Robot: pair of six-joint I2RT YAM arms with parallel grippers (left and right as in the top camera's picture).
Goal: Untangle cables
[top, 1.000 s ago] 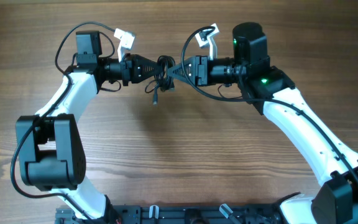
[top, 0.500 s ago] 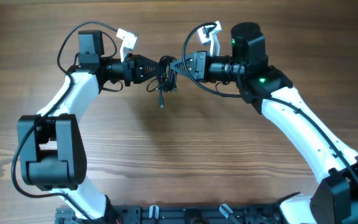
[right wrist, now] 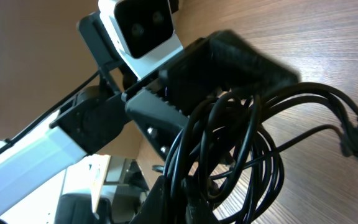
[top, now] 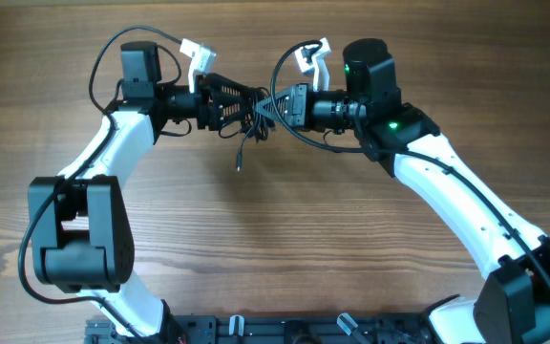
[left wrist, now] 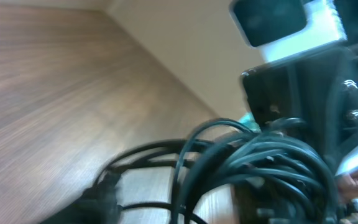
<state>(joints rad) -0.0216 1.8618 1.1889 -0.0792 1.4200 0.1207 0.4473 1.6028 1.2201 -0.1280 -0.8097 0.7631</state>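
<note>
The cables (top: pixel 255 113) are a tangled bundle of thin black loops held off the table between my two arms. My right gripper (top: pixel 269 106) is shut on the bundle from the right; in the right wrist view the loops (right wrist: pixel 229 155) run through its dark jaws (right wrist: pixel 194 199). My left gripper (top: pixel 240 102) stands open on the left of the bundle, its wide black fingers (right wrist: pixel 229 56) on either side of the loops. One cable end with a plug (top: pixel 240 164) hangs down. The left wrist view is blurred, with loops (left wrist: pixel 260 158) close to the lens and a plug (left wrist: pixel 101 193) low on the left.
The wooden table (top: pixel 285 239) lies under both arms. The white forearms (top: pixel 113 143) (top: pixel 447 191) reach in from the front corners, and thicker black arm wires (top: pixel 103 57) arc over the left wrist. A dark rail (top: pixel 285 330) runs along the front edge.
My left gripper has gone from shut to open and let go of the bundle. My right gripper has closed on the cables. The hanging plug end has swung lower and left.
</note>
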